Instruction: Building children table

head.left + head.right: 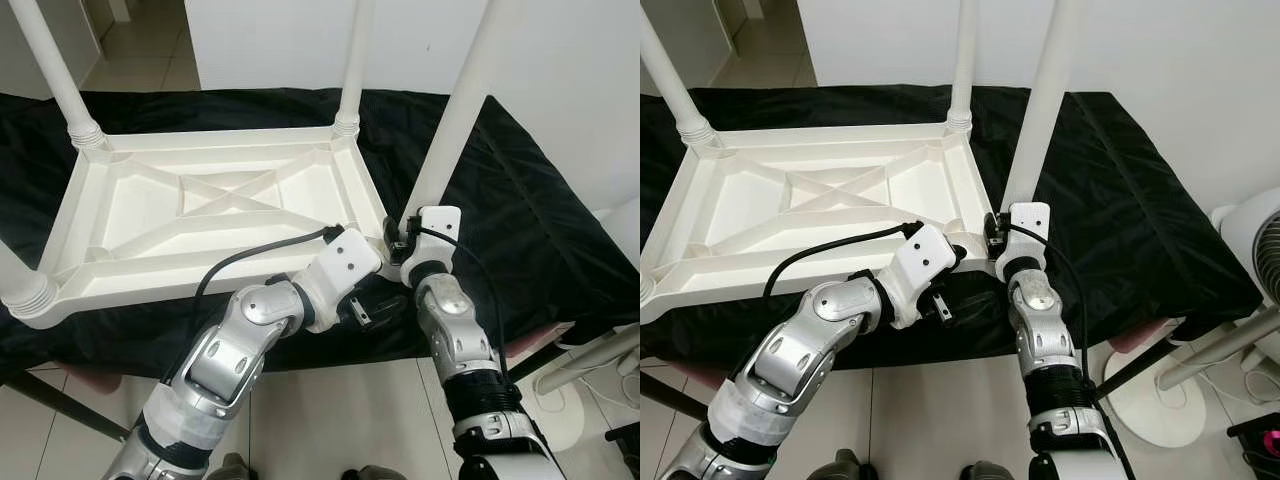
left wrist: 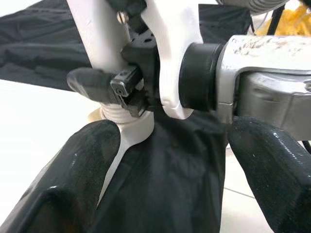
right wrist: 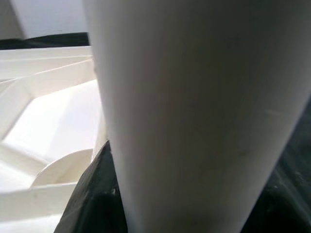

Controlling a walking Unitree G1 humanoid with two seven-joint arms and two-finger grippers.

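Meanwhile the right tool [image 1: 405, 243] clamps the white leg [image 1: 452, 120] at the near corner of the upturned table [image 1: 200, 215] on the black-draped worktop [image 1: 520, 210], the left tool [image 1: 375, 310] spread wide just beside it.

White plastic table [image 1: 210, 215], white legs [image 1: 455, 120], plain black cloth [image 1: 520, 210], perhaps pale beige floor tiles [image 1: 330, 420]

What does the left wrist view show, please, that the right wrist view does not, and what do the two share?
Left wrist view alone: the right gripper gripping the table leg's threaded base, and the right arm's silver forearm. Right wrist view alone: the ribbed underside of the upturned white table. Both share that same white leg, close up, and the black cloth beneath it.
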